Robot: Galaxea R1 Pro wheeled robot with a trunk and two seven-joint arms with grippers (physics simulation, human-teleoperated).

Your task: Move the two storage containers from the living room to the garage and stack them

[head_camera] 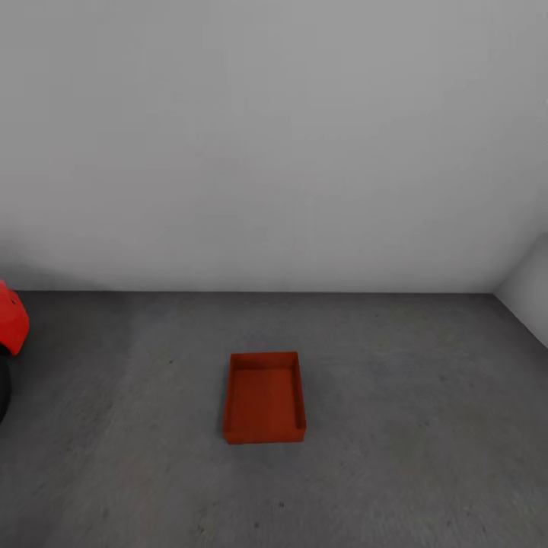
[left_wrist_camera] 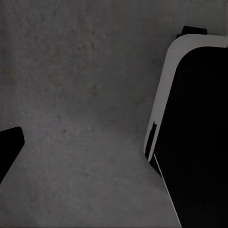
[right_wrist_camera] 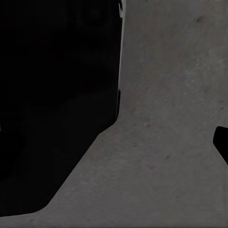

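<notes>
Container (head_camera: 264,397) on floor (head_camera: 411,426); car (head_camera: 11,323) left

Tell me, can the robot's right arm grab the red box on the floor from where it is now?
Probably not yet. The storage container sits alone on the grey floor well ahead of the robot, and nothing blocks it. The right wrist view looks down at bare floor, so the robot likely must roll closer.

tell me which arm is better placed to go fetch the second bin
Neither, as far as I can judge. One storage container sits alone on the garage floor, centred ahead of the robot. Both wrist views look down at bare floor, so left and right seem equally placed.
</notes>
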